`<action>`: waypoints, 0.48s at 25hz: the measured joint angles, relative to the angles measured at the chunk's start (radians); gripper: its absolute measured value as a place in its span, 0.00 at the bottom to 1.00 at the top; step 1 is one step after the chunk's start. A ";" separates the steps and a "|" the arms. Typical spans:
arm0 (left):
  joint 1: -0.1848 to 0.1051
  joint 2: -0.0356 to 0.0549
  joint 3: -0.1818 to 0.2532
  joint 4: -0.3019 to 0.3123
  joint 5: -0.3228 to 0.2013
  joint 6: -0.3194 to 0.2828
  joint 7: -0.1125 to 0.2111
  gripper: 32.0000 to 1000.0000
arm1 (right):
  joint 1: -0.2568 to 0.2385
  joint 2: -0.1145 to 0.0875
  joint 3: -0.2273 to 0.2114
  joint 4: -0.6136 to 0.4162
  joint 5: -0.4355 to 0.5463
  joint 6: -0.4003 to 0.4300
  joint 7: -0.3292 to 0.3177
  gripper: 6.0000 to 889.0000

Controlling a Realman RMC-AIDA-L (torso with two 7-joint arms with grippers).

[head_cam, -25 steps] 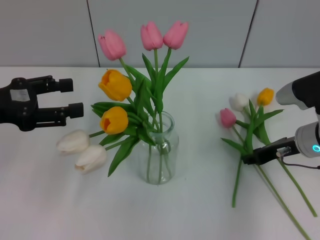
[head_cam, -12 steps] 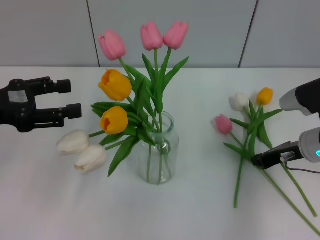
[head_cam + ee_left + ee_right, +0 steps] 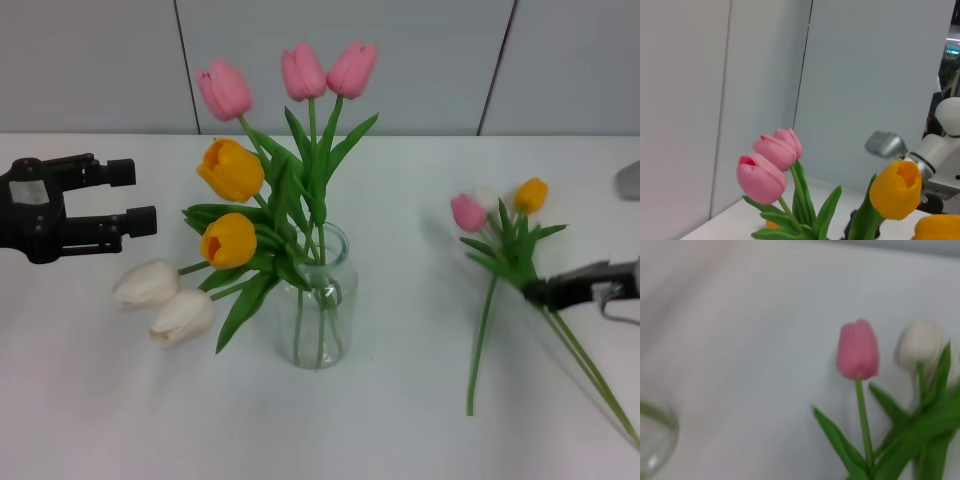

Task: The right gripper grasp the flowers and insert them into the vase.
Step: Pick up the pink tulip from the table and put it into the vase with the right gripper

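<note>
Pink, white and orange buds top the flowers (image 3: pixel 505 240), three slim tulips bunched together on the right side of the white table (image 3: pixel 400 420). Their green stems run down and fan out, one slanting toward the middle of the table, the others trailing toward the right edge of the head view. The right gripper (image 3: pixel 548 291) is clamped on the pink tulip's stem just below the leaves, its black fingers closed around it, so the pink bud stands raised and tilted away from it. In the right wrist view the pink bud (image 3: pixel 858 349) and the white bud (image 3: pixel 920 342) show close up above narrow leaves, with the table behind them.

Left of the bunch, well apart from it, the vase (image 3: pixel 320 300) stands upright near the table's middle; a curve of its glass shows at the edge of the right wrist view (image 3: pixel 652 440). It already holds three tall pink tulips (image 3: pixel 303 72), two big orange tulips (image 3: pixel 231 170) and two large white tulip heads (image 3: pixel 163 298) that droop over its side down to the table.

Farther left, the left gripper (image 3: pixel 130 195) hovers above the table with its fingers spread wide, holding nothing. A pale square label sits on its black body, but I cannot read any writing on it.
</note>
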 joint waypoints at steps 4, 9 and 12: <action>0.002 -0.0017 -0.001 0.000 -0.001 0.000 0.000 0.82 | -0.089 0.003 -0.001 -0.145 0.212 -0.117 -0.105 0.05; 0.011 -0.0023 -0.002 0.000 -0.002 0.000 0.000 0.82 | -0.219 0.002 0.005 -0.269 0.634 -0.281 -0.309 0.05; 0.016 -0.0028 -0.010 0.000 -0.003 0.000 0.004 0.82 | -0.269 -0.002 0.005 -0.272 0.929 -0.364 -0.460 0.05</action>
